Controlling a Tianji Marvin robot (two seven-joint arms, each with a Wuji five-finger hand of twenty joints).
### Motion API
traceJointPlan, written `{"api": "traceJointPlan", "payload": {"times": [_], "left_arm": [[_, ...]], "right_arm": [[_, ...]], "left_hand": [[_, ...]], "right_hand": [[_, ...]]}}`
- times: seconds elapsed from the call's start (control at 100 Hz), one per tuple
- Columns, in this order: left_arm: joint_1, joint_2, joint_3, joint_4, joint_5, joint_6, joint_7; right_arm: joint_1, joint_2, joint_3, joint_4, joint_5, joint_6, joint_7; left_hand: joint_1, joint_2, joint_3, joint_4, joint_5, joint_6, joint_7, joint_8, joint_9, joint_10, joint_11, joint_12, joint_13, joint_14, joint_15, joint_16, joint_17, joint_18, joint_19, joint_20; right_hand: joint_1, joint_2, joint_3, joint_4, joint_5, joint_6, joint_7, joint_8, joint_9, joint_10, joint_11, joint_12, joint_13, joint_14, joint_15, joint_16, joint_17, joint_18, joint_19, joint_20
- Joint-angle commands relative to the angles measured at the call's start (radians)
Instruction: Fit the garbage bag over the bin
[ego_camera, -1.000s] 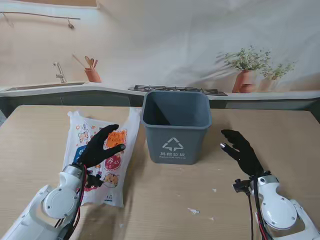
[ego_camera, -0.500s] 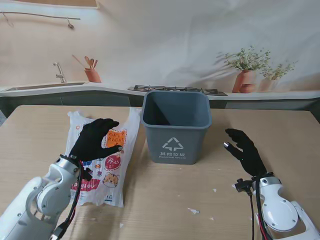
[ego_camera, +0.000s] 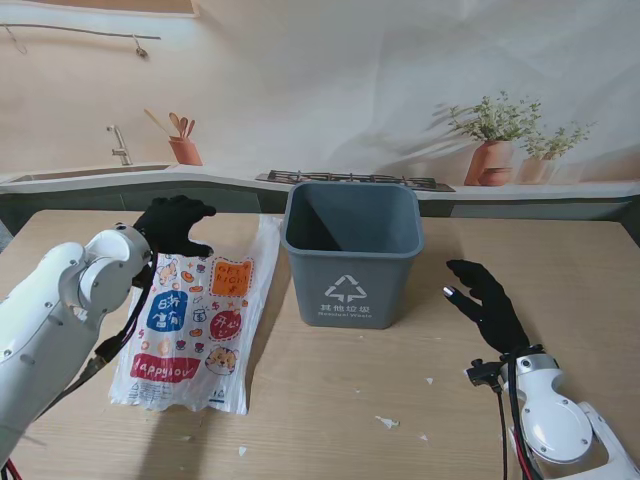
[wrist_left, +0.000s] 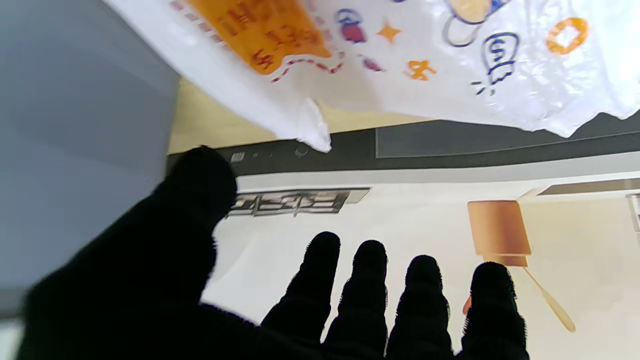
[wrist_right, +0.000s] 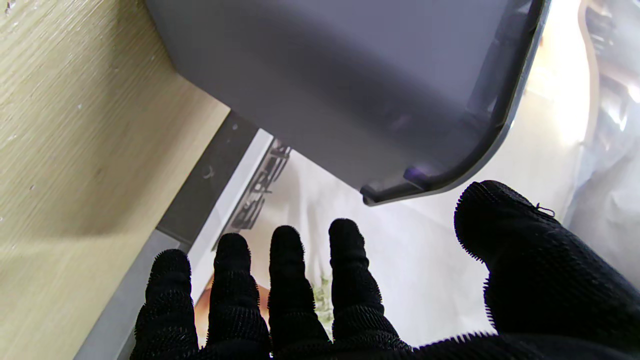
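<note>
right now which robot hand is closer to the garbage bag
Left. The left robot hand is at the garbage bag's far end, fingers apart, holding nothing. The right robot hand hovers open beside the bin, on its right side.

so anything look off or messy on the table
Mostly tidy. A few small white scraps litter the table nearer to me than the bin; I can't tell what they are. The bag lies flat and crumpled left of the upright bin.
</note>
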Motion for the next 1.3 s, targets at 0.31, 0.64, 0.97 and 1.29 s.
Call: {"api": "traceJointPlan", "payload": {"times": [0.31, 0.64, 0.97, 1.29], "left_arm": [[-0.227, 0.009, 0.22, 0.255, -0.065, 0.033, -0.107], [-0.335, -0.001, 0.379, 0.402, -0.164, 0.061, -0.122], [-0.388, -0.023, 0.511, 0.495, -0.193, 0.065, -0.035], [-0.413, -0.044, 0.605, 0.546, -0.197, 0.098, 0.044]], "right_arm": [[-0.002, -0.008, -0.005, 0.0, 0.0, 0.009, 0.012], [-0.005, -0.012, -0.003, 0.0, -0.004, 0.01, -0.009], [0.002, -0.011, -0.01, 0.004, -0.01, 0.017, -0.006], [-0.004, -0.017, -0.005, 0.004, -0.022, 0.003, -0.039]], "left_hand": [[-0.042, -0.062, -0.08, 0.01, -0.078, -0.073, -0.161, -0.095, -0.071, -0.012, -0.179, -0.072, -0.072, -0.023, -0.152, -0.008, -0.02, -0.009, -0.281, 0.051], [-0.013, -0.104, -0.021, 0.019, -0.078, -0.084, -0.199, -0.114, -0.076, -0.027, -0.185, -0.031, -0.071, -0.032, -0.151, -0.03, -0.016, -0.012, -0.363, 0.122], [0.048, -0.166, 0.19, 0.02, -0.074, -0.063, -0.131, -0.074, 0.011, -0.09, 0.244, 0.185, -0.012, -0.019, 0.024, 0.126, 0.02, 0.027, -0.37, 0.148], [0.236, -0.263, 0.287, -0.086, 0.24, -0.104, 0.376, 0.2, 0.505, -0.19, 0.455, 0.574, 0.276, -0.017, 0.504, 0.255, 0.12, 0.081, -0.306, 0.138]], "right_hand": [[-0.007, 0.02, 0.004, 0.021, 0.027, -0.038, 0.009, 0.009, -0.014, -0.027, 0.028, 0.007, 0.017, -0.024, 0.013, 0.005, 0.008, -0.021, -0.02, 0.009], [-0.008, 0.019, 0.007, 0.021, 0.032, -0.037, 0.009, 0.012, -0.01, -0.027, 0.03, 0.008, 0.021, -0.022, 0.018, 0.008, 0.011, -0.019, -0.018, 0.01], [-0.006, 0.019, 0.009, 0.021, 0.033, -0.038, 0.009, 0.015, -0.011, -0.027, 0.031, 0.009, 0.022, -0.021, 0.021, 0.01, 0.011, -0.019, -0.017, 0.011], [-0.001, 0.014, 0.019, 0.023, 0.05, -0.032, 0.014, 0.018, 0.005, -0.024, 0.036, 0.011, 0.035, -0.013, 0.031, 0.014, 0.021, -0.013, -0.013, 0.013]]}}
